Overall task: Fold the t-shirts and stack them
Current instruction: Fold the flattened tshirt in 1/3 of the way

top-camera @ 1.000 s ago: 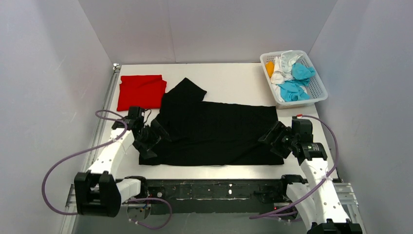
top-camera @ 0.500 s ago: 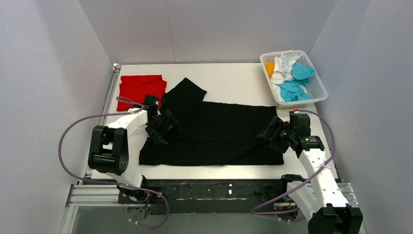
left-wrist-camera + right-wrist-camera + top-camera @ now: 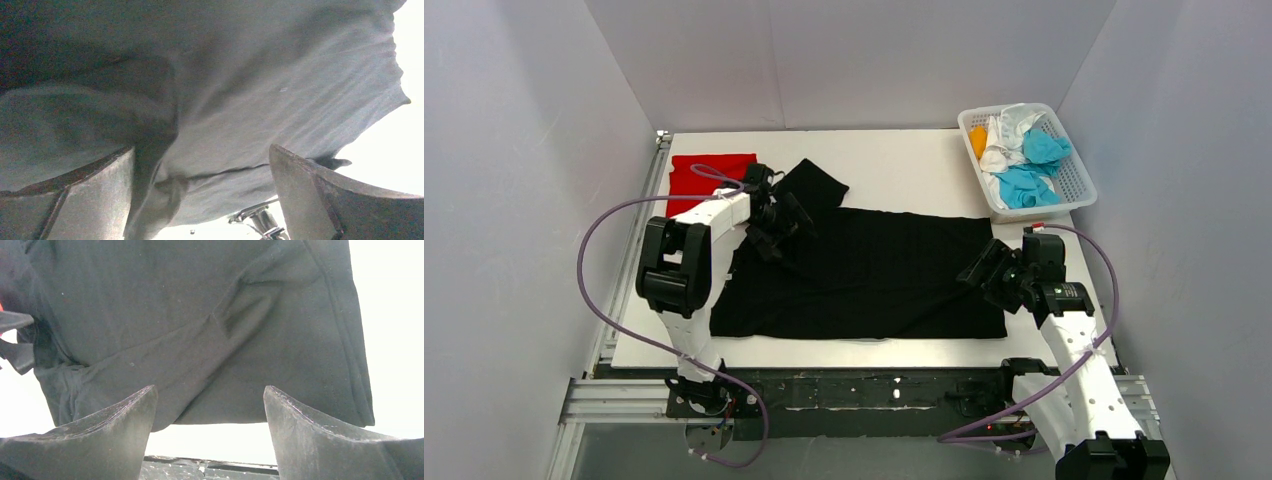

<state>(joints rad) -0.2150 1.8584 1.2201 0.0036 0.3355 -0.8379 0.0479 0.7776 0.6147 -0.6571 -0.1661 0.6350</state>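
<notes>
Large plain black cloth t-shirt (image 3: 874, 275) is lying spread flat across the white table (image 3: 904, 160), looking limp, light and quick to wrinkle. Left hand (image 3: 781, 224) is hovering, fingers spread, by its far sleeve, and right hand (image 3: 987, 275) is hovering likewise at the hem. Stitched edges are probably offering the firmest pinch.

We can't see all of the red t-shirt (image 3: 699, 170); the left arm (image 3: 709, 213) covers one corner. Black t-shirt (image 3: 250, 75) runs off both wrist views. Cloths (image 3: 1024, 160) in the basket (image 3: 1076, 180) too small to sort. Right arm (image 3: 1076, 338) cropped at the bottom edge.
</notes>
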